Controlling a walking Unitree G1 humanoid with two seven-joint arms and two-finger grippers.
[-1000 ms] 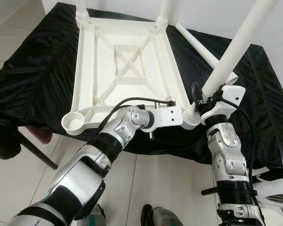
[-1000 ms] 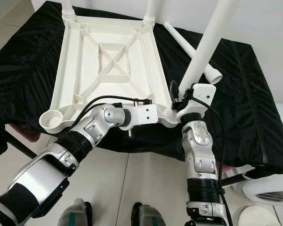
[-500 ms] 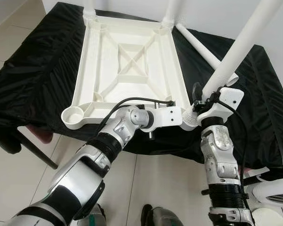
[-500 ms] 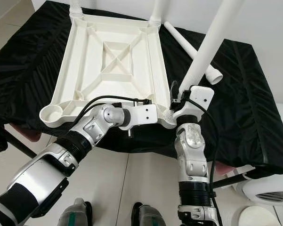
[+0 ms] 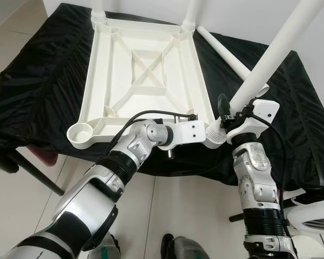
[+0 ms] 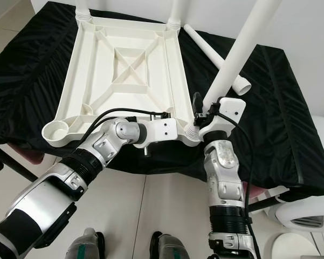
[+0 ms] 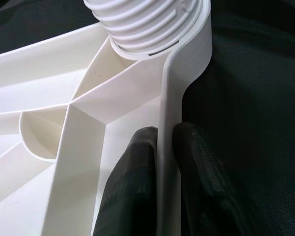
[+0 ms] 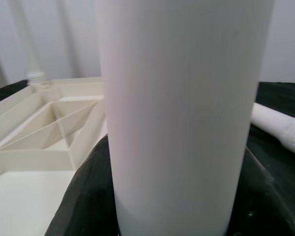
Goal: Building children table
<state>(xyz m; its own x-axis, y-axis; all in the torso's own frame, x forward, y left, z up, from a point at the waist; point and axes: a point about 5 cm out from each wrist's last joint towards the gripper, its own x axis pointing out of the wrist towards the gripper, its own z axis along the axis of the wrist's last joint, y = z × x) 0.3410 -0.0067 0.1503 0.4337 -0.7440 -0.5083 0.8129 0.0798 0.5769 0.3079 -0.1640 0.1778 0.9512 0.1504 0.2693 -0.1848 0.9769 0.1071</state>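
Since half a second ago, our right arm is leaning a little further over and the upturned white tabletop (image 5: 145, 75) is sitting slightly turned in the head view, though our head may have shifted too.

We are counting four table legs. Two long legs are standing in the far corner sockets (image 5: 98, 11). One loose leg (image 5: 226, 54) is lying on the black cloth beyond our right gripper. The fourth, a long white leg (image 5: 269, 59), is held by our right gripper (image 5: 232, 116), whose fingers are clasping its lower end. Its ribbed threaded end (image 5: 214, 135) is meeting the near right corner socket, just ahead of our left gripper (image 7: 162, 162). One near corner socket (image 5: 80, 134), off beyond our left elbow, is holding no leg.

Our left wrist camera is showing what the head views hide: two black fingers (image 7: 132, 172) are pinching the thin upright rim of the tabletop (image 7: 168, 147), one pad on each side, just below the ribbed collar. Our right wrist camera is showing the leg's smooth shaft (image 8: 181, 113) close up, with the ribbed underside of the tabletop behind it.

Everything is resting on a table draped in black cloth (image 5: 38, 86), over a pale tiled floor (image 5: 16, 205), with a white wall behind. Our own two feet (image 6: 86, 245) are showing below.
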